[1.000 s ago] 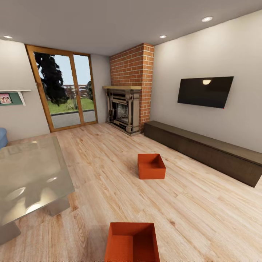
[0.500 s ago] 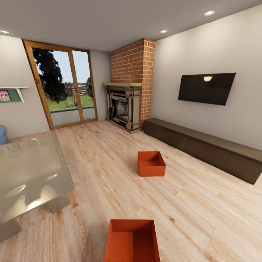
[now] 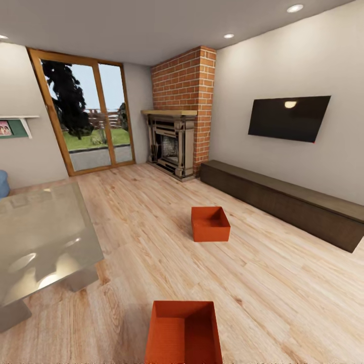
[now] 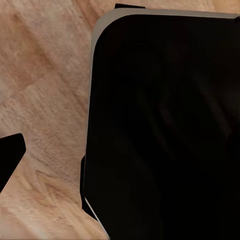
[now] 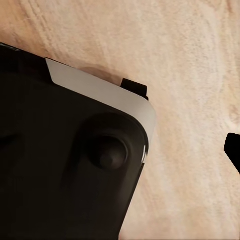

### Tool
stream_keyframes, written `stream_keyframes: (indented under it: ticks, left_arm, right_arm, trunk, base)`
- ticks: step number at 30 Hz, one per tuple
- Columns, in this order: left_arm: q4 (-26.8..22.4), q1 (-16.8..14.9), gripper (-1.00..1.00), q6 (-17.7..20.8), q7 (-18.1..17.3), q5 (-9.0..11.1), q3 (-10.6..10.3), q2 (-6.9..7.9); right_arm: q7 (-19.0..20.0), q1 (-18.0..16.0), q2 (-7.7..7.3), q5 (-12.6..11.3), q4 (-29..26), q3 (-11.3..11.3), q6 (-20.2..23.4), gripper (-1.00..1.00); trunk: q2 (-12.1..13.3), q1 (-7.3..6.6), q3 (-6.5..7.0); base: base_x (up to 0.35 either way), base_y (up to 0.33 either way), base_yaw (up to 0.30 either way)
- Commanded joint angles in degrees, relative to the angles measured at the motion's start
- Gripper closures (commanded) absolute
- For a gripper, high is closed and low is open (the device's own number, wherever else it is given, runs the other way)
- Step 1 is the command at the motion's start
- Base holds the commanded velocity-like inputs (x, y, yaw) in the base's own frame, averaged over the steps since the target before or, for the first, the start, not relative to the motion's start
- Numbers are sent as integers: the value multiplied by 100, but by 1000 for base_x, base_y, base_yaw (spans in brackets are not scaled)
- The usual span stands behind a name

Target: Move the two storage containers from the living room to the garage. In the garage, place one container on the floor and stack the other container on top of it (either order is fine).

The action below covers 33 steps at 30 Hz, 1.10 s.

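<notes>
Two orange-red open-top bins, thin walls, on living-rm wood floor (image 3: 283,283): near container (image 3: 184,332) at lower frame edge, long axis running away from robot; far container (image 3: 210,223) mid-floor before dark cabinet (image 3: 283,202), near-square; gripper states: cannot tell.

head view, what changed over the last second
The camera moved, tilting slightly down: the TV, fireplace and far storage container slid up the picture together, so nothing in the room shifted. Both containers, the near one included, sit on the wood floor as before, untouched.
</notes>
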Motion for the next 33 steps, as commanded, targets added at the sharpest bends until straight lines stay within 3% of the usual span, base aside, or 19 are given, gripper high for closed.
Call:
stream_keyframes:
  ticks: [1,33]
  left_arm:
    - [-3,0,-100,-11,1,58,2,0]
    - [-3,0,-100,-11,1,56,2,-3]
  right_arm:
    - [40,-5,2,-61,16,37,-28,-100]
    - [40,-2,2,-61,16,34,-28,-100]
  trunk:
    - [-3,0,-15]
    - [-3,0,-314]
  base:
    - [0,0,0]
    - [0,0,0]
